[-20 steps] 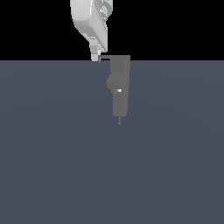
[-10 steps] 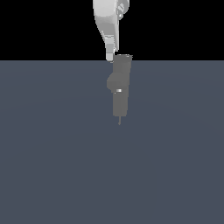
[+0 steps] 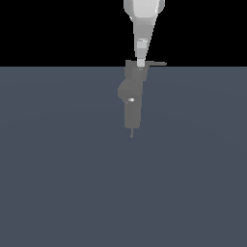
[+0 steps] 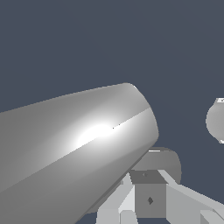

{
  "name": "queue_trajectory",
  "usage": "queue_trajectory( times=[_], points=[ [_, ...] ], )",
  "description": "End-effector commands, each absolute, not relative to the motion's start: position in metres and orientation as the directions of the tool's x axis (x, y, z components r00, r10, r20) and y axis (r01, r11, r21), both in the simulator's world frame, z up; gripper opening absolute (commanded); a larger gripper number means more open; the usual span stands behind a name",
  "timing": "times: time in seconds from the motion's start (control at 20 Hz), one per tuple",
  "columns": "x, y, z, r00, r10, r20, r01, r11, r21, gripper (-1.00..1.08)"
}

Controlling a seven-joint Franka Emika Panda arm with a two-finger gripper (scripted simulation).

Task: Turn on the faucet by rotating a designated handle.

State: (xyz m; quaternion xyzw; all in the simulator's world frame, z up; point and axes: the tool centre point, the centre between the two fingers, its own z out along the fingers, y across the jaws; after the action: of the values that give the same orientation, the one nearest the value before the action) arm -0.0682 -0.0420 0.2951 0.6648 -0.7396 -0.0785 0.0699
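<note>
Here, in the exterior view, my claw (image 3: 141, 63) hangs straight down from the top of the picture, its pale tip touching the top of the faucet (image 3: 131, 99). The faucet stands on the dark blue-grey worktop (image 3: 58, 183), near its far edge, a small glint on its body and a thin pin at its lower end. The handle (image 3: 157, 63) sticks out sideways from the faucet's top toward the exterior view's right, just beside my tip.

In the wrist view, a large glossy grey cylinder (image 4: 74, 148) fills the lower left of the picture, with blocky grey shapes (image 4: 148, 199) behind it. I cannot tell how wide my claw stands.
</note>
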Motion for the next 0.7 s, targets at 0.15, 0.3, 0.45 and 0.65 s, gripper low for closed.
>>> queue_trajectory(
  times=[0.15,0.3,0.45,0.65],
  points=[
    [-0.056,-0.065,0.293,-0.119,-0.993,0.001,-0.972,0.116,0.203,-1.0],
    [-0.051,-0.075,0.292,-0.122,-0.993,0.001,-0.972,0.119,0.202,-1.0],
    [-0.045,-0.085,0.291,-0.125,-0.992,0.002,-0.972,0.123,0.201,-1.0],
    [-0.038,-0.099,0.289,-0.129,-0.992,0.002,-0.972,0.127,0.2,-1.0]
  ],
)
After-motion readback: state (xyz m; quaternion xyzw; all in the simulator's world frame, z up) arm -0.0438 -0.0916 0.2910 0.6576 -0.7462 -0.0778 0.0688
